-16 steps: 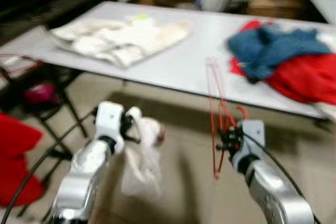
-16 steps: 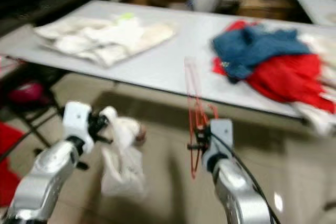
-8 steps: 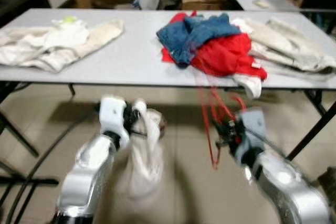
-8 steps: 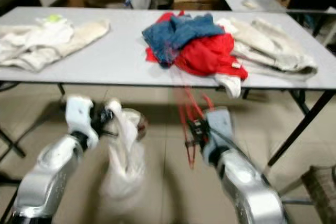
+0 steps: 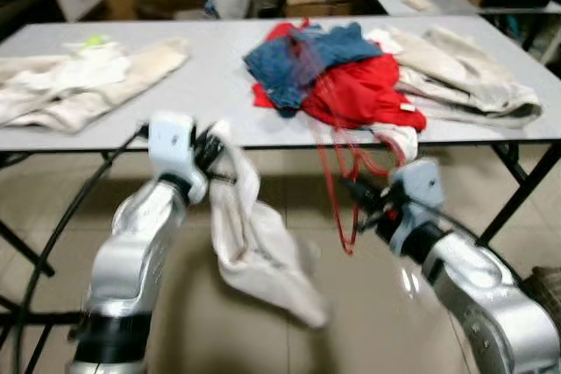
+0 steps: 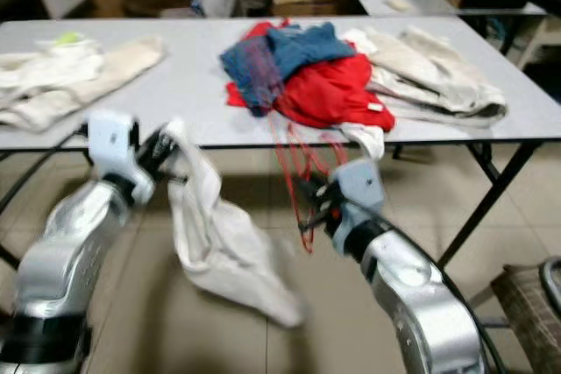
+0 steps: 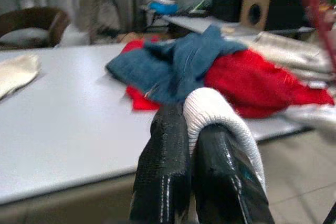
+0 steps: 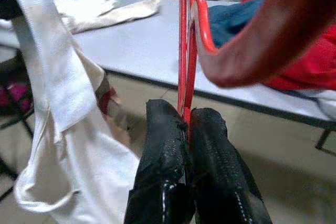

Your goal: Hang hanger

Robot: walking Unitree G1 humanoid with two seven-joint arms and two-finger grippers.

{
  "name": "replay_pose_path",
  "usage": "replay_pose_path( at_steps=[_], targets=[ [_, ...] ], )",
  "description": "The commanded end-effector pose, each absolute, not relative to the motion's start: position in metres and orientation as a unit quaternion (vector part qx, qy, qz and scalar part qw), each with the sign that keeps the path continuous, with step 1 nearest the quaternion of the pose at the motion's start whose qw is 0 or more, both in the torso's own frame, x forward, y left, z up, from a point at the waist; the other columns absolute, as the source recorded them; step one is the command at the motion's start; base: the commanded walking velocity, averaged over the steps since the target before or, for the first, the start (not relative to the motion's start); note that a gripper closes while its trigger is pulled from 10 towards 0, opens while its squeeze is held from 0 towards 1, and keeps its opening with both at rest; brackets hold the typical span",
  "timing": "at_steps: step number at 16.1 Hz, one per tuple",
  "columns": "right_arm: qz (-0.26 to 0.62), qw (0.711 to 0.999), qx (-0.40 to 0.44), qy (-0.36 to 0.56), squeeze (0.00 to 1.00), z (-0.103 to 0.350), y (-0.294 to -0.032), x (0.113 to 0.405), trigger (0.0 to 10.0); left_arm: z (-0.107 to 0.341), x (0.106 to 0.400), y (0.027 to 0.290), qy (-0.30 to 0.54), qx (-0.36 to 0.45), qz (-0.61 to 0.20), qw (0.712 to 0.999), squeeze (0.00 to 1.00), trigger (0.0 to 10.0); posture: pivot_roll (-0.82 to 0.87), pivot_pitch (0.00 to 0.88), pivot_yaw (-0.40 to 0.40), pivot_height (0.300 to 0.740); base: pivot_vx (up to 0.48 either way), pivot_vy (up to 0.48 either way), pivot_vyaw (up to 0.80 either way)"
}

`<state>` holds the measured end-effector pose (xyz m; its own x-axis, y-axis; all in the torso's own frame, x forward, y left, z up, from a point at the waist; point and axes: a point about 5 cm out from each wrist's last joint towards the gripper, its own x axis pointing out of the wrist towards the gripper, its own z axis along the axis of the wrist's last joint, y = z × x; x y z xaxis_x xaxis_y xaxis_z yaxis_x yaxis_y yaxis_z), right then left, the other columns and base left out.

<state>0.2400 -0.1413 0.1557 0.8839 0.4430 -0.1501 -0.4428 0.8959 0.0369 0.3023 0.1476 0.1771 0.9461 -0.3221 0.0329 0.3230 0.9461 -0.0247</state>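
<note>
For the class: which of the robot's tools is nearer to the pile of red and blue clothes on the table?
Right. The right tool, gripping the red hanger, sits just below the pile; the left tool, holding a white garment, is farther aside.

Glossy red plastic hanger, soft white cloth garment, smooth matt table.

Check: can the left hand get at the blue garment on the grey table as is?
Probably not. The left hand is shut on a white cloth garment hanging from it, and sits about level with the grey table's near edge. The blue garment lies mid-table on the red pile.
</note>
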Motion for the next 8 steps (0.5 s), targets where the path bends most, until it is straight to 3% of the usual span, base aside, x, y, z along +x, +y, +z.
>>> replay_pose_path(
  at_steps=[1,3,6,8],
  targets=[
    [0.236,0.97,0.007,0.057,0.0,0.165,-0.138,0.244,10.0,0.177,0.304,0.159,-0.01,-0.012,-0.147,0.989,0.0,10.0,-0.08,0.0,0.044,0.74,0.382,0.0,0.0],
    [0.324,0.945,-0.018,0.046,0.0,0.174,-0.13,0.24,10.0,0.196,0.319,0.162,-0.038,-0.011,-0.148,0.988,0.0,10.0,-0.08,0.0,0.031,0.74,0.411,0.0,0.0],
    [0.346,0.937,-0.041,0.04,0.0,0.178,-0.136,0.24,10.0,0.212,0.333,0.165,-0.055,-0.001,-0.144,0.988,0.0,10.0,-0.08,0.0,0.031,0.74,0.435,0.0,0.0],
    [0.369,0.926,-0.056,0.053,0.0,0.187,-0.152,0.239,10.0,0.234,0.347,0.165,-0.07,0.009,-0.155,0.985,0.0,10.0,-0.08,0.0,0.032,0.74,0.446,0.0,-0.8]
  ],
)
